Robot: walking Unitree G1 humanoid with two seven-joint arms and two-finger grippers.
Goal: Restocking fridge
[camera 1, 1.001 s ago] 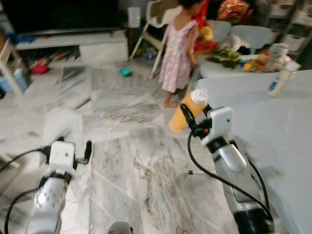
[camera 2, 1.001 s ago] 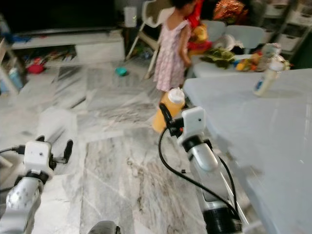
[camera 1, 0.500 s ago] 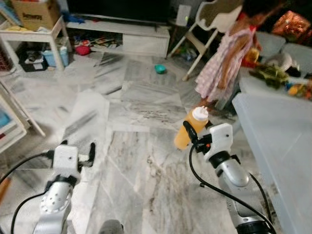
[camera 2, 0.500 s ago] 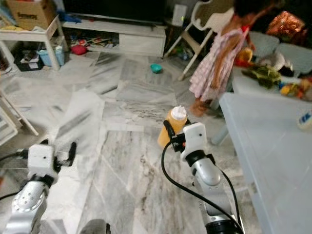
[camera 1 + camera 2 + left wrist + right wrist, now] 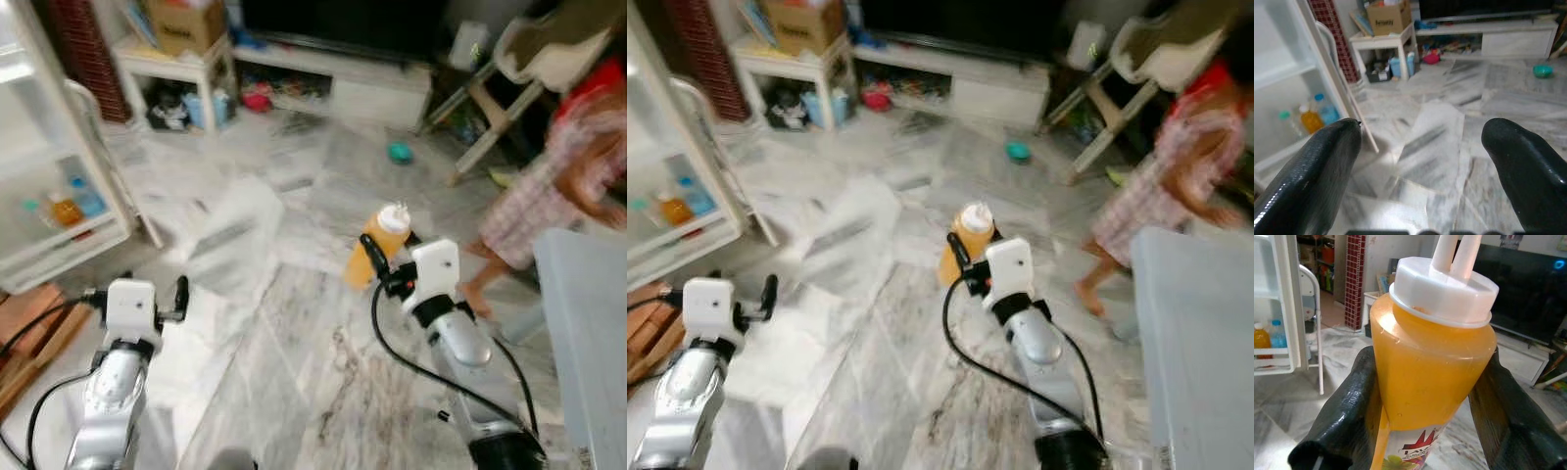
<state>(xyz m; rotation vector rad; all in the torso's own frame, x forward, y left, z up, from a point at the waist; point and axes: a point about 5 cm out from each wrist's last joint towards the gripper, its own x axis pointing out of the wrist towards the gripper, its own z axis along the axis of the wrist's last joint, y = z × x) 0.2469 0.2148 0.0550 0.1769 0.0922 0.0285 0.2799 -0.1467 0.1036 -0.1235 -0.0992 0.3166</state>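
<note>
On my far left the open fridge (image 5: 39, 147) stands with its door shelf (image 5: 64, 245) already carrying a few small bottles (image 5: 69, 208), one orange and one blue-capped, so some stock is in place, though I cannot tell how much room is left there. My left claw (image 5: 179, 294) hangs low over the marble floor (image 5: 294, 392) with its two black fingers (image 5: 1327, 161) spread wide apart and nothing between them. Further right, my right claw (image 5: 377, 262) is closed around the orange sauce bottle (image 5: 377, 245), the fingers pressing on either side of its body below the white twin-spout cap (image 5: 1444, 289), and the bottle is held upright in the air, well apart from the fridge. To the right a person in a pink dress (image 5: 558, 186) stands near the grey bench (image 5: 588, 323). As I judge it, this bottle is picked up and in transit; crossing the floor to the fridge, setting it on a shelf and letting go are all yet to do.
</note>
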